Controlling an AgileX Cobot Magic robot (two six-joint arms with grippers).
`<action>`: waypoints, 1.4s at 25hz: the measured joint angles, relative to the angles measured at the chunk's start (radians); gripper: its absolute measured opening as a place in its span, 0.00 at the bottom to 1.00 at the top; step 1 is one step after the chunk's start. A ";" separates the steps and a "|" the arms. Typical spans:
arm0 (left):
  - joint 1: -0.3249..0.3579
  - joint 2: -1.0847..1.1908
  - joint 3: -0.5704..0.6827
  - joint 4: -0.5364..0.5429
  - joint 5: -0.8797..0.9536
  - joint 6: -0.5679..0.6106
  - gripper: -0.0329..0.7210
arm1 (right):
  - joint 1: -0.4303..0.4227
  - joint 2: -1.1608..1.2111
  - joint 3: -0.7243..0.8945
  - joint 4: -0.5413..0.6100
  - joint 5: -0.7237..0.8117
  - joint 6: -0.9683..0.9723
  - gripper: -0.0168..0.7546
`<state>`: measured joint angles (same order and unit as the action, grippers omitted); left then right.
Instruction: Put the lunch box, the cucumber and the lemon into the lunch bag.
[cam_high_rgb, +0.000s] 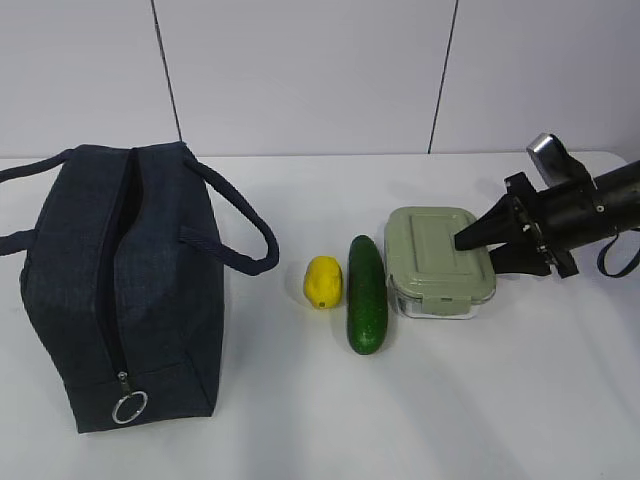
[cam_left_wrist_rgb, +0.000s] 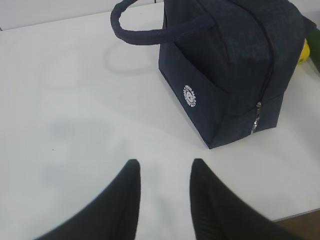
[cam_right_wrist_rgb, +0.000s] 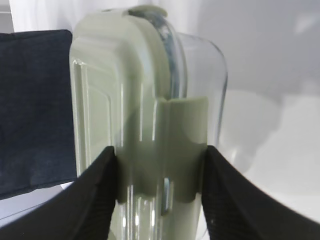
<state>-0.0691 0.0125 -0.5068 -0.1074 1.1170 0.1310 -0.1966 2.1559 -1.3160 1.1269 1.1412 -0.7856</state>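
The right arm reaches in low from the right edge of the table, its black wrist near level, and the right gripper (cam_high_rgb: 480, 248) closes on the right end of the lunch box (cam_high_rgb: 436, 258). In the right wrist view the two dark ribbed fingers (cam_right_wrist_rgb: 95, 200) press against either side of the box (cam_right_wrist_rgb: 150, 125), one on the lid face and one on the clear base, straddling the sage-green clip at that end.

The left gripper (cam_left_wrist_rgb: 162, 172) hangs above bare white tabletop with its tapered black fingers apart and nothing between them.

The lunch box is a clear, rounded-cornered container under a matte pale green lid. Just left of it lies the cucumber (cam_high_rgb: 367, 294), dark green, smooth and glossy, pointing toward the camera. The lemon (cam_high_rgb: 324, 281), small, bright yellow and oval, sits just left of the cucumber. Well left stands the lunch bag (cam_high_rgb: 115, 290), boxy dark navy fabric with two loop handles, a top zipper and a metal ring pull (cam_high_rgb: 129, 407). A round white logo (cam_left_wrist_rgb: 189, 95) marks its side.
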 joint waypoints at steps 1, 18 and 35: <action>0.000 0.000 0.000 0.000 0.000 0.000 0.37 | 0.007 -0.005 0.000 0.000 0.000 0.003 0.48; 0.000 0.515 -0.287 -0.061 -0.054 -0.169 0.46 | 0.021 -0.078 0.000 -0.001 0.002 0.034 0.48; 0.000 1.251 -0.505 -0.470 -0.148 0.074 0.48 | 0.021 -0.148 0.002 0.012 0.005 0.052 0.48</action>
<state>-0.0691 1.2636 -1.0119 -0.5772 0.9687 0.2050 -0.1755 2.0076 -1.3142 1.1387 1.1459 -0.7334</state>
